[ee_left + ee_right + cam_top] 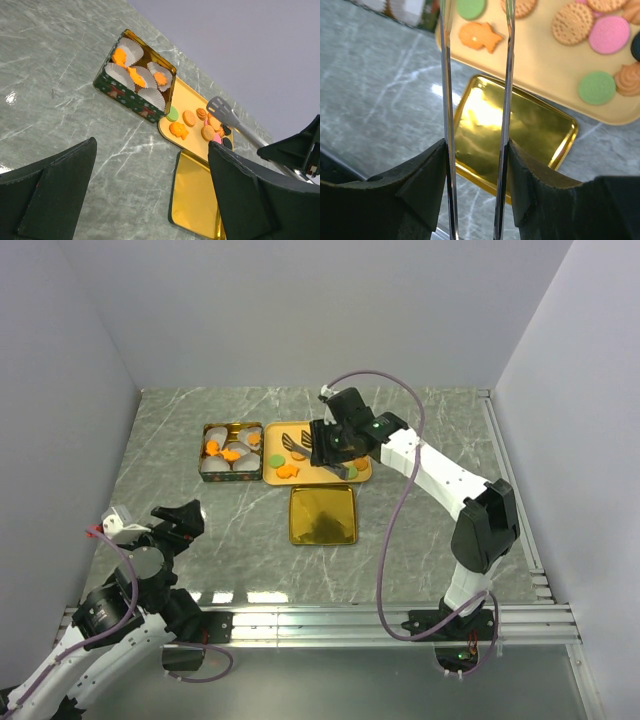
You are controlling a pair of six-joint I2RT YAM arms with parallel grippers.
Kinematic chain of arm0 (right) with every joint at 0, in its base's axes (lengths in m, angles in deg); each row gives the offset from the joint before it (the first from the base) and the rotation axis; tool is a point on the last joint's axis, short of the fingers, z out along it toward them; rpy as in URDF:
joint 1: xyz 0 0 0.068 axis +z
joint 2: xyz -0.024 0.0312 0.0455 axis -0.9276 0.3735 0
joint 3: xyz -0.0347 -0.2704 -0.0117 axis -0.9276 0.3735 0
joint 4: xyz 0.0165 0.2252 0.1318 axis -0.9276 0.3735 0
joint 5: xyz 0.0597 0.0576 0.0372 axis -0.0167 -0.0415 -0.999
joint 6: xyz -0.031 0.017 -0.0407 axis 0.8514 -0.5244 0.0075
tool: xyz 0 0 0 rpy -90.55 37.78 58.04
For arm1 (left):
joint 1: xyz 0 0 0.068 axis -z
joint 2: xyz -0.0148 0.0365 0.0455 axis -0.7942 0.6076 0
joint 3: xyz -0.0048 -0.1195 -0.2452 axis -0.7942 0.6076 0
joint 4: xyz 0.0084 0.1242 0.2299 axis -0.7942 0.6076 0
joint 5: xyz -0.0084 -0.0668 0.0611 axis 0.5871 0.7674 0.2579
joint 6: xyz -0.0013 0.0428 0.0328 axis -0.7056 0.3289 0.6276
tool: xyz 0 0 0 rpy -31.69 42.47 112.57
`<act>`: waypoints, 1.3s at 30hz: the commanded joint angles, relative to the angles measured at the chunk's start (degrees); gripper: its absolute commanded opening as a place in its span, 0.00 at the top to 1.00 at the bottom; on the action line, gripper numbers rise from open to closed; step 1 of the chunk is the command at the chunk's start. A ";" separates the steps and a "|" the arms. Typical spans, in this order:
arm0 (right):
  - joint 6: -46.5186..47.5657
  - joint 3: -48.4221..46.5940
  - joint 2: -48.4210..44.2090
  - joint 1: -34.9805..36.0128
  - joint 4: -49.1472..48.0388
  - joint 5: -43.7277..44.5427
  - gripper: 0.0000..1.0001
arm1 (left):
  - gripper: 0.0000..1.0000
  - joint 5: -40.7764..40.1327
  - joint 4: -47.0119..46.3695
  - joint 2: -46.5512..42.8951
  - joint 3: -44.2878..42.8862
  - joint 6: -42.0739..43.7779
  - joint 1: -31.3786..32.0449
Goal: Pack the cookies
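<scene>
Right wrist, R gripper [476, 160] clamped on tongs [445, 75], tips over tray [540, 65] w/ cookies [572, 22], L gripper [152, 147] gaping.

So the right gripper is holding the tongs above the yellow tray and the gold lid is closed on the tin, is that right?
Not quite: the gold lid is not on the tin. It lies flat on the table just in front of the yellow tray, and the tin stands open, as the top view shows. The right gripper does hold the tongs above the tray.
</scene>
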 commanded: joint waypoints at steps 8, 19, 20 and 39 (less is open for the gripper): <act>3.44 -1.46 1.53 -0.23 4.27 6.46 0.44 | 0.01 0.29 -1.47 -1.04 -1.28 0.43 0.42; 5.20 -9.81 9.70 -0.14 8.14 8.57 0.43 | 0.01 0.29 -1.73 -1.04 -1.19 0.79 0.42; 5.20 -10.43 10.32 -0.14 8.75 8.48 0.42 | 0.01 0.20 -1.65 -1.22 -1.19 0.61 0.42; 5.99 -26.33 22.27 2.49 16.49 10.24 0.37 | 0.01 -0.50 -1.38 -2.71 -0.93 -0.27 0.59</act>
